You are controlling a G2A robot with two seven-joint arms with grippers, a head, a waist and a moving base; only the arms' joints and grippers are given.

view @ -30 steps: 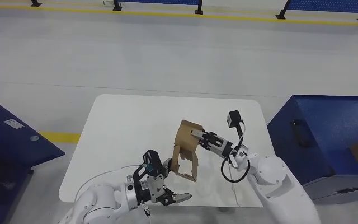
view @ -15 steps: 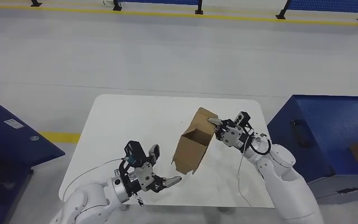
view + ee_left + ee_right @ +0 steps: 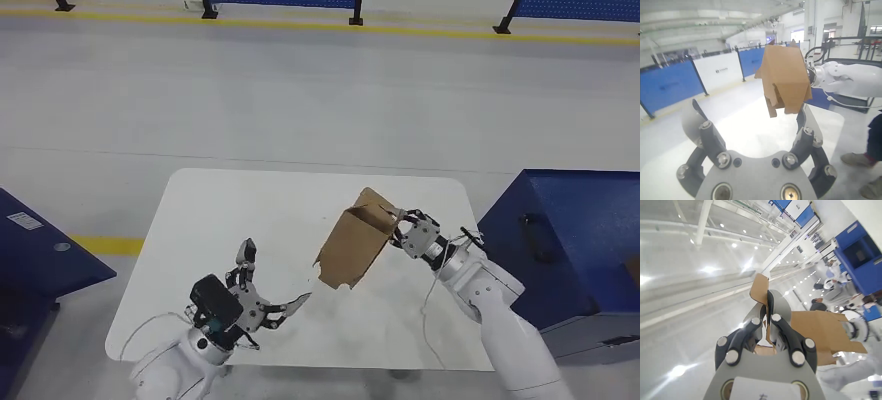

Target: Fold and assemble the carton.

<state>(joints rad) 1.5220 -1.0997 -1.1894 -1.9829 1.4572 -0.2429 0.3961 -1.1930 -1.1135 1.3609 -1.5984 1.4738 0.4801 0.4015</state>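
A brown cardboard carton [image 3: 352, 247] hangs tilted in the air over the right half of the white table [image 3: 230, 215]. Its loose flaps point down toward the table front. My right gripper [image 3: 398, 228] is shut on a wall of the carton [image 3: 817, 325] at its upper end, one finger [image 3: 776, 306] on each side of the cardboard. My left gripper [image 3: 268, 288] stands open near the table's front edge, left of the carton and apart from it. In the left wrist view the carton [image 3: 785, 79] floats beyond the spread fingers [image 3: 696, 113], with nothing between them.
A blue bin [image 3: 570, 250] stands right of the table. Another blue object [image 3: 35, 260] sits at the left. A cable [image 3: 428, 320] trails from the right arm across the table's right front. A person's shoes [image 3: 857, 161] show beside the table.
My right arm has swung the carton to the right and tilted it further, its open end turned away. My left gripper has drawn back to the left and turned upward, staying open.
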